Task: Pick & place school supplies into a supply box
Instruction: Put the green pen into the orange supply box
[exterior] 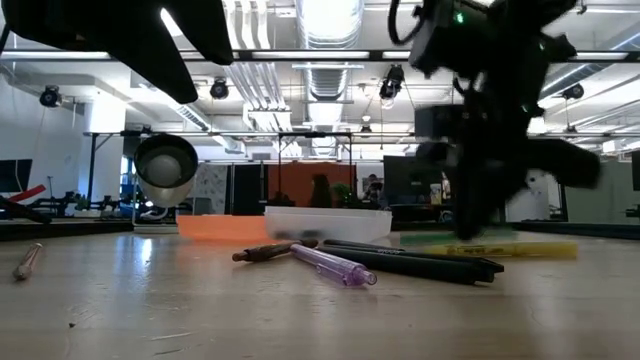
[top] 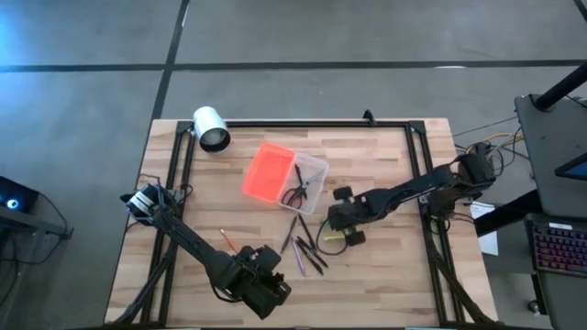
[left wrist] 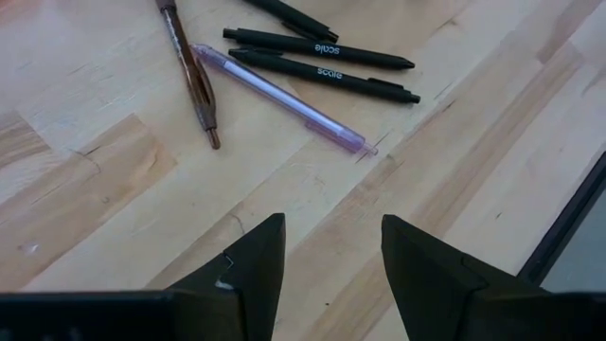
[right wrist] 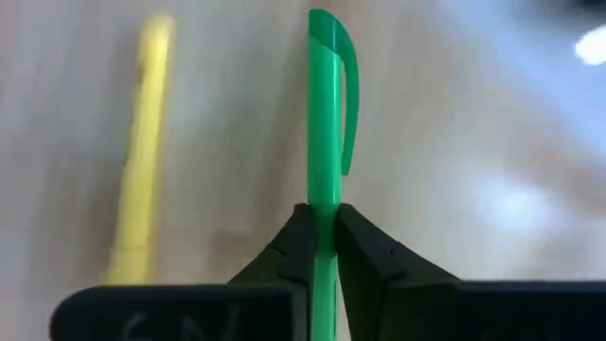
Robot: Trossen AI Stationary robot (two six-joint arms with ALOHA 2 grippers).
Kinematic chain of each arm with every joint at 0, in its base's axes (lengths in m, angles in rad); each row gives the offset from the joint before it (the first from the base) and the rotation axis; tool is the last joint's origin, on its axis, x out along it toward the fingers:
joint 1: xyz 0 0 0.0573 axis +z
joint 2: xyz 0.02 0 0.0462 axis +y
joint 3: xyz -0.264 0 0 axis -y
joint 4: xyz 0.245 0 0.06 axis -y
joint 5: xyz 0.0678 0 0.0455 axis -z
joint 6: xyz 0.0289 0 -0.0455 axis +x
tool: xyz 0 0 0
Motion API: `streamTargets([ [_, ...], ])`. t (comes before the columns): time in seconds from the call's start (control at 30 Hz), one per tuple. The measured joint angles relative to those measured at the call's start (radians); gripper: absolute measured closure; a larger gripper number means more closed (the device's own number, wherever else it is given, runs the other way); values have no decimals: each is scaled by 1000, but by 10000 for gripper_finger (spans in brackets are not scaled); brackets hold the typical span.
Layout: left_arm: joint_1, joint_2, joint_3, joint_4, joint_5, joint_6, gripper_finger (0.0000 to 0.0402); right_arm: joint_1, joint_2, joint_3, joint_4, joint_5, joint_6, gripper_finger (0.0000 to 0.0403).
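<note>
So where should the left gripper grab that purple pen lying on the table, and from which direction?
Probably mid-barrel, coming straight down from above. The purple pen lies flat on the table, so only its long sides offer grip, with the fingers straddling it crosswise. Its middle has bare wood either side, while one end sits close to the black pens. The left gripper is open, short of it.

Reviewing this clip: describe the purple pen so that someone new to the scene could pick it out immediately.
Start at the supply box with its orange lid open, mid-table. Just toward the table's near edge lies a loose fan of pens; the purple pen is in it, between the brown pen and the black pens. It alone has a see-through violet barrel.
</note>
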Motion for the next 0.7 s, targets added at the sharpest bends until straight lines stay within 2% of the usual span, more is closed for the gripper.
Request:
streamTargets([
  [0.13,1,0,0,1,-2,0,243,-8,-123,89,-65,79,-146,387],
  [0.3,2,0,0,0,-29,1,243,-122,-132,164,-5,101,-454,383],
  [0.43,4,-1,0,3,-54,-12,243,-216,-3,244,-14,21,-597,370],
  [0.6,4,-1,0,26,-57,-22,243,-232,161,374,-5,23,-793,367],
  [0.7,4,-1,0,29,-57,-49,243,-238,249,423,-10,41,-780,358],
])
